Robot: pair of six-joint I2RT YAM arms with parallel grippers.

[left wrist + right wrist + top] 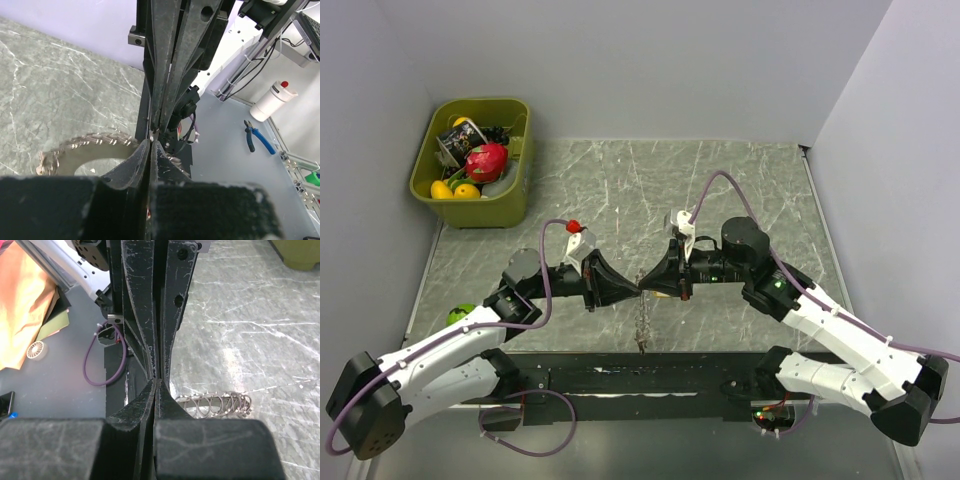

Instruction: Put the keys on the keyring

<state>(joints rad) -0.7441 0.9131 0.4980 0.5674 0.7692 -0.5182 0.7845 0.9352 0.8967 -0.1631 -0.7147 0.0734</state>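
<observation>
From above, shows the left end effector [630,289] tip to tip with the right end effector [647,286] over the marble desk [750,190], the keyring [642,322] dangling just below the left end effector. From the left wrist, finds jaws pressed narrow, pinching the keyring's rim. From the right wrist, catches jaws likewise closed on the keyring's loops, touching the left end effector.
</observation>
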